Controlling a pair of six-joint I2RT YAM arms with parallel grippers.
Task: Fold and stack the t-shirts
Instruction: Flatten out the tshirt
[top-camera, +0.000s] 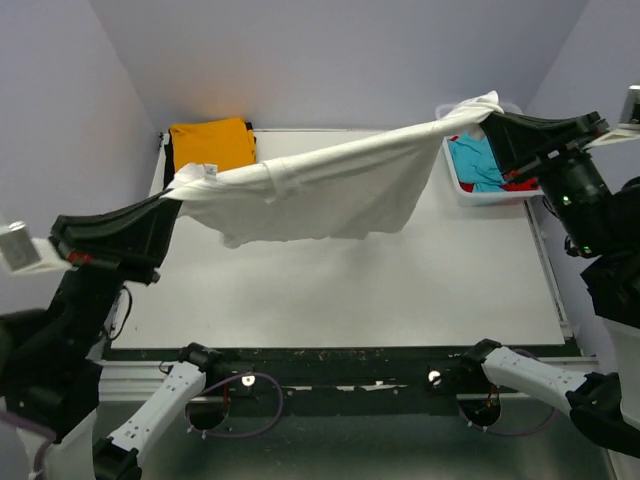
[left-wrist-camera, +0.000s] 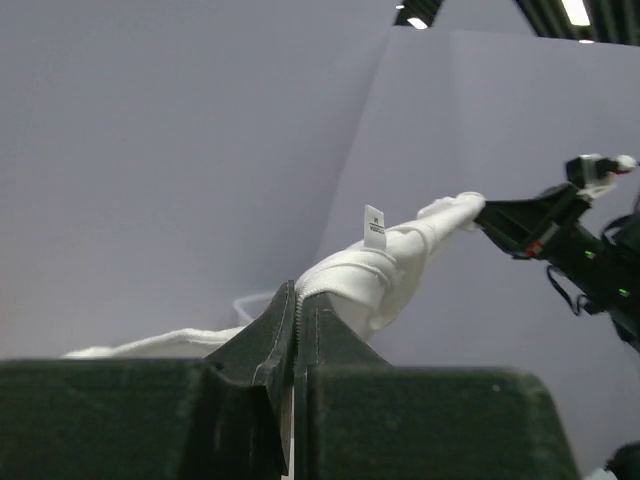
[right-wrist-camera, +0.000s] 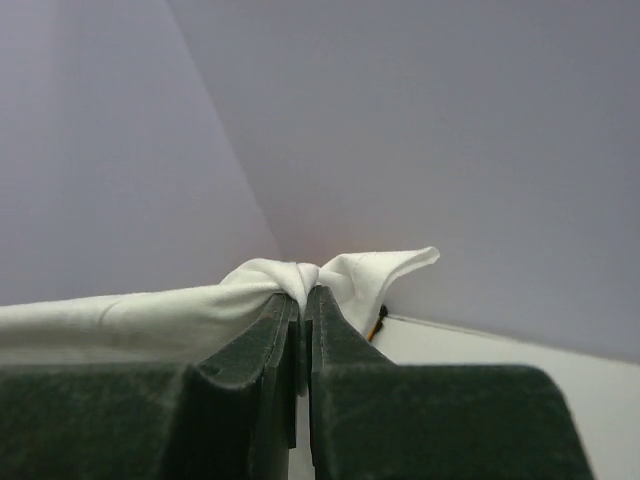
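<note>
1. The white t-shirt (top-camera: 320, 185) is hanging stretched between the two hands, held up above the counter (top-camera: 400, 290). Its middle is sagging in soft folds and its lower edge is drooping toward the surface.
2. Its long axis is running diagonally in the top view, from the left hand (top-camera: 172, 203) at the near left up to the right hand (top-camera: 495, 118) at the far right.
3. A small white label (top-camera: 208, 172) is sticking up at the left end.
4. The left hand is pinching a bunched wad of the cloth, its jaws nearly closed on it.
5. The right hand is likewise clamping a gathered corner, with a flap of fabric poking out beyond the fingers.
6. An orange t-shirt (top-camera: 210, 143) is lying folded at the far left corner, with black cloth (top-camera: 168, 160) showing beneath it.
7. A turquoise t-shirt (top-camera: 478, 160) and a red t-shirt (top-camera: 520, 184) are lying crumpled in the white basket (top-camera: 465, 190) at the far right.
</note>
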